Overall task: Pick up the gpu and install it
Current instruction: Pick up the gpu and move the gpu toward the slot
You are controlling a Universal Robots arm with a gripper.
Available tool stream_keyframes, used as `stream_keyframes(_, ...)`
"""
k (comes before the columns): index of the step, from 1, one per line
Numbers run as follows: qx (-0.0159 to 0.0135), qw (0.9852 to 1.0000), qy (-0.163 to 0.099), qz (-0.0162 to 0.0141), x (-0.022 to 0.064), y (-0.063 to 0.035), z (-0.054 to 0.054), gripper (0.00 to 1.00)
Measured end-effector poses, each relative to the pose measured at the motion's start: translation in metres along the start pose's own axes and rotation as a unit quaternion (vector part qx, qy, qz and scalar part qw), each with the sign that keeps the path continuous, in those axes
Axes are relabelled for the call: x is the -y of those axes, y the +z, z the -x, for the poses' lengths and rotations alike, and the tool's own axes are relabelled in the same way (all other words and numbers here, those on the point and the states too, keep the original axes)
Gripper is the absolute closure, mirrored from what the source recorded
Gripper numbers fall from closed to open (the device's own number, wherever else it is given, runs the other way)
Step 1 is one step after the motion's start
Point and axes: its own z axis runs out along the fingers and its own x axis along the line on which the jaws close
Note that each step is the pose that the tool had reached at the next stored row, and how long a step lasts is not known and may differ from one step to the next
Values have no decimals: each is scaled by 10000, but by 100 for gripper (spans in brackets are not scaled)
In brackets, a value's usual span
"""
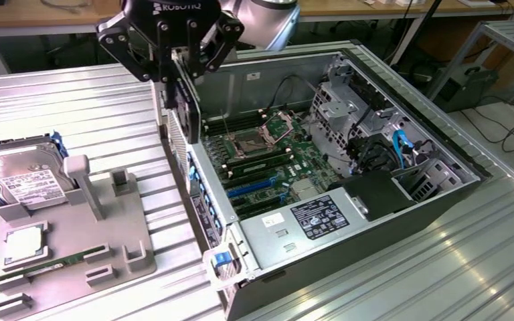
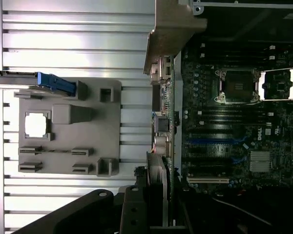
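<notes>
My gripper (image 1: 184,63) hangs above the open computer case (image 1: 436,200), over its rear wall on the exterior view's left. It is shut on the gpu (image 1: 183,100), a thin dark card that hangs on edge below the fingers, with its pale bracket strip (image 1: 175,134) toward the case's rear panel. In the wrist view the gpu (image 2: 158,187) shows edge-on between my dark fingers (image 2: 132,214), just over the edge of the motherboard (image 2: 234,122). The blue expansion slots (image 1: 257,184) lie lower in the case, apart from the card.
A grey fixture tray (image 1: 69,247) at the exterior view's left holds a silver hard drive (image 1: 25,177), a CPU (image 1: 25,242) and a green RAM stick (image 1: 51,266). Inside the case are the open CPU socket (image 1: 270,130), drive cages (image 1: 355,107) and cables (image 1: 400,150).
</notes>
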Motion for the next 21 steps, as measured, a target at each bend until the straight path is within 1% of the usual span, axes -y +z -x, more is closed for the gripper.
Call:
stream_keyframes(3, 0, 10000, 0, 0, 6, 15, 358, 72)
stream_keyframes(5, 0, 10000, 0, 0, 12, 31, 660, 72)
stream_keyframes(6, 0, 10000, 0, 0, 12, 32, 692, 72)
stream_keyframes(11, 0, 10000, 0, 0, 20, 57, 1072, 72)
stream_keyframes(21, 0, 10000, 0, 0, 22, 67, 1225, 72)
